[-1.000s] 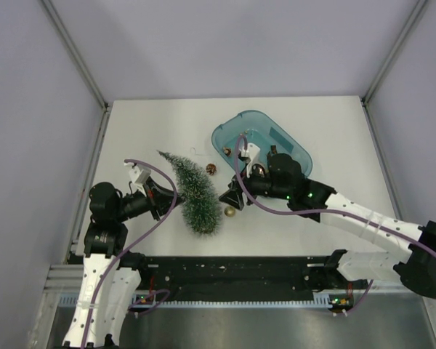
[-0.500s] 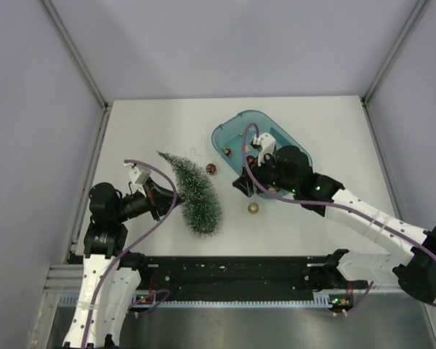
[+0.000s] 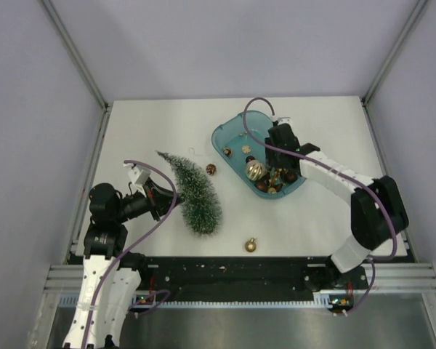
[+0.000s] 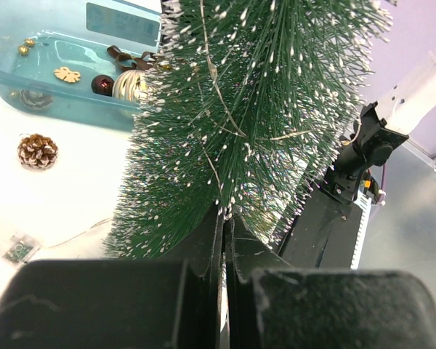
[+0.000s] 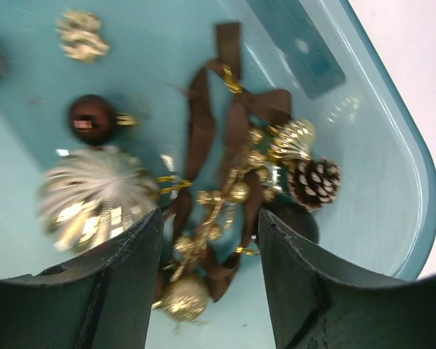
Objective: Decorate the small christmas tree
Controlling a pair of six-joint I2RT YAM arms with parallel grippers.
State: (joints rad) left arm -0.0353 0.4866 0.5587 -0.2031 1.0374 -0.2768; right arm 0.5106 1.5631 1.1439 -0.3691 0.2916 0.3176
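Right pincer [image 5: 209, 247] gone to teal tray [image 3: 221, 138], released, left pincer [image 4: 224, 225] clenched against frosted dark-green small christmas tree [image 3: 196, 193]

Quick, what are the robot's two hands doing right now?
Left gripper: shut, right against the small christmas tree bristles.
Right gripper: open, holding nothing, over the brown ribbon in the teal tray.

jaws shut under tree [image 4: 254, 109], tray [image 4: 73, 94] behind
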